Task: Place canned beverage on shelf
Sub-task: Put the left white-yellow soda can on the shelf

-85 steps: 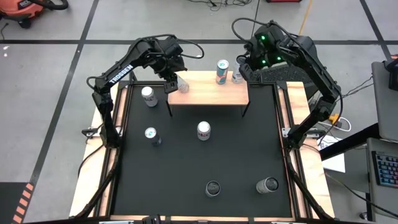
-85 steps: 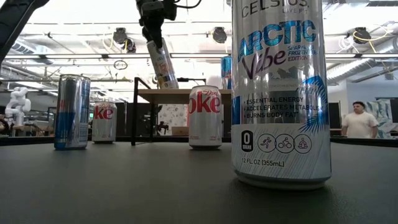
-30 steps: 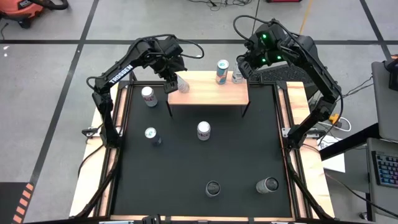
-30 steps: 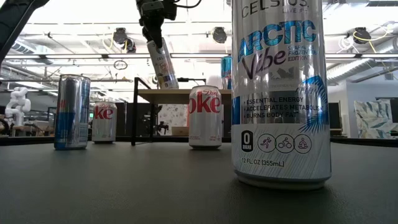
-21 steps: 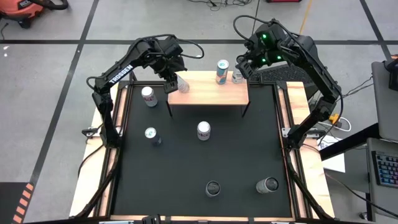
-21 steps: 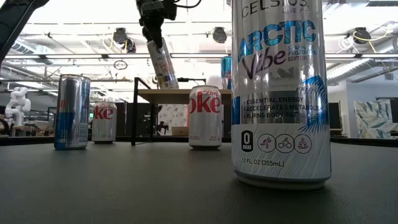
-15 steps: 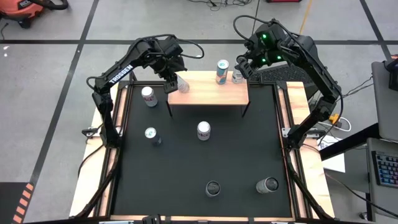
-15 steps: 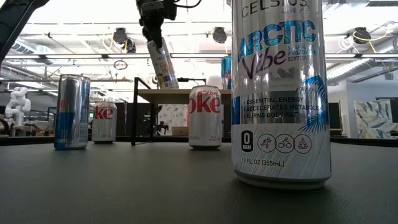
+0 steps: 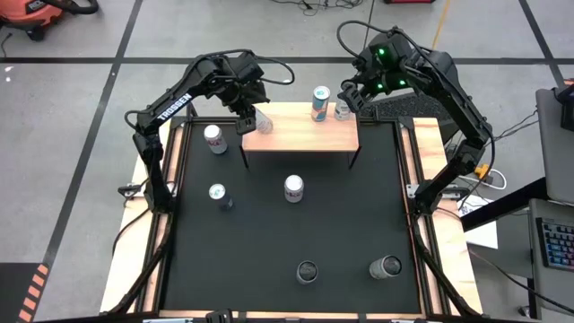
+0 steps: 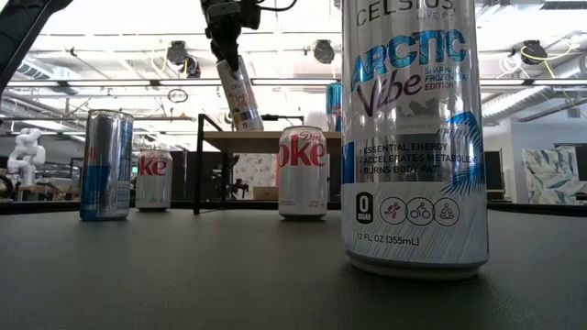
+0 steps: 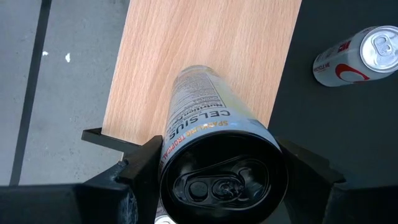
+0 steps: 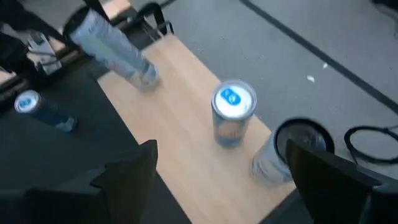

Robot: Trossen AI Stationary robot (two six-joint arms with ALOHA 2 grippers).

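the left gripper clamps a slim, glossy celsius can tilted over the left end of the pale-grained wooden shelf on thin black legs. a blue-topped can and a silver can stand near its right end, where the right gripper hangs wide open, holding nothing.

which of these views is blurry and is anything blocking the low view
Right wrist view: motion-blurred throughout, the shelf and its cans smeared. Low view: a huge Celsius can close to the lens hides much of the shelf behind it. High and left wrist views: sharp.
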